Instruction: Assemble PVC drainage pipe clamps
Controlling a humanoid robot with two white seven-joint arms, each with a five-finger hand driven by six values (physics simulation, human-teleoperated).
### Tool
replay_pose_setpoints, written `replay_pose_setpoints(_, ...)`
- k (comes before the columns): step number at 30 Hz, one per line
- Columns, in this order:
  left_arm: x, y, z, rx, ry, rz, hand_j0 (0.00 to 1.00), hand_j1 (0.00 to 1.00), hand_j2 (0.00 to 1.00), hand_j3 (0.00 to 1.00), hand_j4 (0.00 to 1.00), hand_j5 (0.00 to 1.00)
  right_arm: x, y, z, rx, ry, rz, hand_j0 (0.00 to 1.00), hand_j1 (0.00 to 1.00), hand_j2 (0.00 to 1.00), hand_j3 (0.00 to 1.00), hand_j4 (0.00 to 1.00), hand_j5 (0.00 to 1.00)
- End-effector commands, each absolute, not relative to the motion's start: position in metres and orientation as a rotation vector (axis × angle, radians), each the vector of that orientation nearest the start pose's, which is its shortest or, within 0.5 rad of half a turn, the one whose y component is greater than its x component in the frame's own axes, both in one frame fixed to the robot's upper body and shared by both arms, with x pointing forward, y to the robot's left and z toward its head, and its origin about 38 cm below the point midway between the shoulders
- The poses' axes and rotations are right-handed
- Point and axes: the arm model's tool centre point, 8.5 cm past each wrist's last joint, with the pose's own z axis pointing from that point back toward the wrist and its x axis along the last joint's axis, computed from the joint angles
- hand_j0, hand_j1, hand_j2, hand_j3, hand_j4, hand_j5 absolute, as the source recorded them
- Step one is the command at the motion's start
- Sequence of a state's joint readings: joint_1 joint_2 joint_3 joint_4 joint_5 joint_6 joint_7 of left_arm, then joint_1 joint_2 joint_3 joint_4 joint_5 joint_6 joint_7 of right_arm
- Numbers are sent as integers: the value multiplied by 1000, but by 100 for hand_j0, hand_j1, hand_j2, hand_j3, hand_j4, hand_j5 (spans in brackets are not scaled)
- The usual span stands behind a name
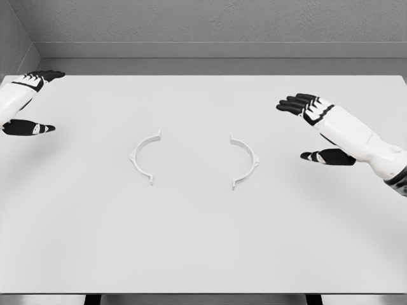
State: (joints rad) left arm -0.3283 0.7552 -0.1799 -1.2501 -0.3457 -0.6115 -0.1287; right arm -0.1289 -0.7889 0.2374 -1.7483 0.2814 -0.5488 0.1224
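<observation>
1. Right now I see a white worktop (203, 254) filling most of my head view, with a grey wall behind its far edge.
2. Two white half-ring clamp pieces lie flat near the middle of the worktop, well apart from each other, with bare surface between them.
3. I read the left clamp half (144, 157) as a C-shaped arc bulging to the left, its open side facing right, with small tabs at its ends.
4. I read the right clamp half (245, 161) as the mirror of it: bulging to the right, open side facing left, toward its partner.
5. My left hand (27, 101) shows at the far left edge, well clear of the left clamp half; its black fingers (46, 75) are spread from the thumb and it holds nothing.
6. My right hand (316, 127) hovers to the right of the right clamp half, near it but not touching; its fingers (294, 103) are extended leftward, the thumb (321, 156) set apart below them, and it grips nothing.
</observation>
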Motion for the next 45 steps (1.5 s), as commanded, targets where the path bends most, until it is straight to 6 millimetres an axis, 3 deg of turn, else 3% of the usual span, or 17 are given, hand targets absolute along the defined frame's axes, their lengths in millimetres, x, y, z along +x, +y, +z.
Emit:
replay_pose_setpoints(1, 421, 420, 196, 657, -1713, -1320, 100, 100, 100, 100, 100, 100, 352, -306, 213, -387, -1947, 1494, 100, 100, 100, 100, 100, 100)
replay_pose_setpoints(5, 420, 411, 188, 632, -1708, -1339, 100, 100, 100, 100, 100, 100, 356, -302, 212, -390, -1958, 1462, 100, 100, 100, 100, 100, 100)
replay_pose_setpoints(7, 420, 402, 180, 599, -1705, -1358, 100, 100, 100, 100, 100, 100, 380, -293, 209, -381, -1929, 1459, 100, 100, 100, 100, 100, 100)
replay_pose_setpoints(9, 419, 390, 178, 572, -1718, -1387, 100, 100, 100, 100, 100, 100, 394, -263, 178, -302, -1828, 1519, 100, 100, 100, 100, 100, 100)
replay_pose_setpoints(12, 418, 375, 175, 541, -1743, -1398, 100, 100, 100, 100, 100, 100, 406, -243, 168, -271, -1791, 1405, 100, 100, 100, 100, 100, 100)
replay_pose_setpoints(17, 416, 364, 166, 505, -1734, -1429, 100, 100, 100, 100, 100, 100, 408, -244, 166, -272, -1771, 1380, 100, 100, 100, 100, 100, 100)
replay_pose_setpoints(21, 415, 345, 151, 444, -1741, -1433, 100, 100, 100, 100, 100, 100, 411, -248, 163, -287, -1731, 1345, 100, 100, 100, 100, 100, 100)
replay_pose_setpoints(26, 415, 333, 145, 410, -1741, -1455, 100, 100, 100, 100, 100, 100, 410, -252, 148, -278, -1678, 1329, 100, 100, 100, 100, 100, 100)
replay_pose_setpoints(27, 415, 333, 144, 408, -1739, -1456, 100, 100, 100, 100, 100, 100, 412, -256, 137, -268, -1642, 1319, 100, 100, 100, 100, 100, 100)
replay_pose_setpoints(30, 417, 337, 140, 412, -1720, -1450, 100, 100, 100, 100, 100, 100, 413, -259, 133, -268, -1628, 1313, 100, 100, 100, 100, 100, 100)
replay_pose_setpoints(36, 421, 325, 135, 386, -1737, -1428, 100, 100, 100, 100, 100, 100, 421, -255, 112, -281, -1567, 1314, 100, 100, 100, 100, 100, 100)
replay_pose_setpoints(45, 426, 331, 132, 398, -1719, -1415, 100, 100, 100, 100, 100, 100, 428, -246, 103, -276, -1548, 1310, 100, 100, 100, 100, 100, 100)
